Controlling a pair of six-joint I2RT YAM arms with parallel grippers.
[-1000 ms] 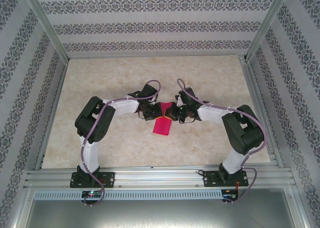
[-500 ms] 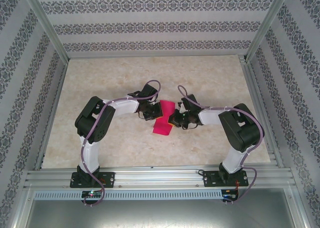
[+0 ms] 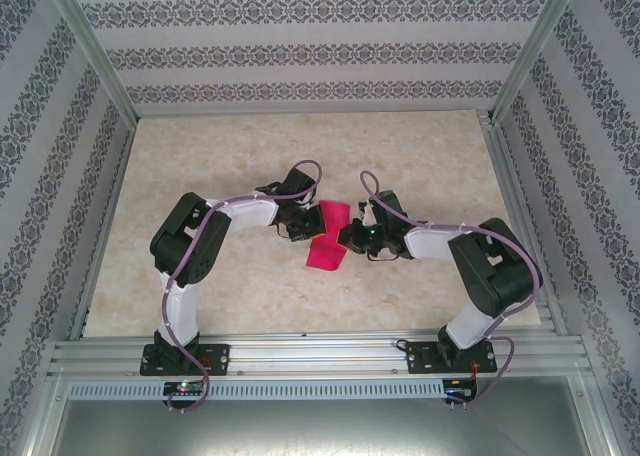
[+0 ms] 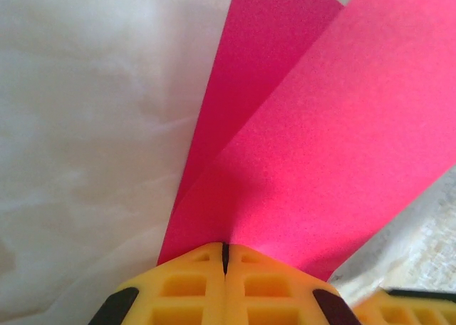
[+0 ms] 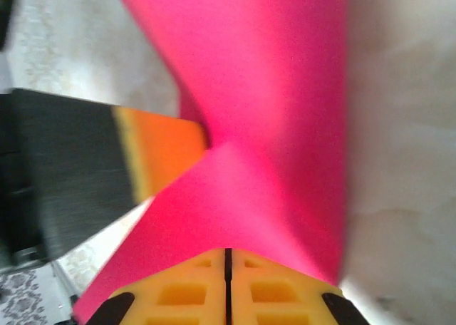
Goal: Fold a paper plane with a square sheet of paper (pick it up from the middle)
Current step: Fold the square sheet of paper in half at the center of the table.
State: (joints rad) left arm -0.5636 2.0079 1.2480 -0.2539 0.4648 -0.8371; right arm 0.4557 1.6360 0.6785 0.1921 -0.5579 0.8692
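Observation:
The square sheet of paper (image 3: 325,254) is bright magenta and bent into a fold at the table's middle, one flap rising toward the back. My left gripper (image 3: 308,226) is shut on its left side; in the left wrist view two pink flaps (image 4: 320,147) fan out from the closed yellow jaws (image 4: 225,248). My right gripper (image 3: 345,238) is at the sheet's right side, jaws together, with the pink paper (image 5: 271,90) spreading from its tips (image 5: 228,252). The left gripper's orange finger (image 5: 160,157) touches the fold just ahead of it.
The marble-patterned table (image 3: 400,146) is bounded by aluminium rails (image 3: 300,354) at the near edge and patterned walls on three sides. Both arm bases stand at the near rail.
My right gripper has drawn back to the right, from over the paper's middle to its right edge, uncovering the upper flap. The left gripper and the paper stay almost still.

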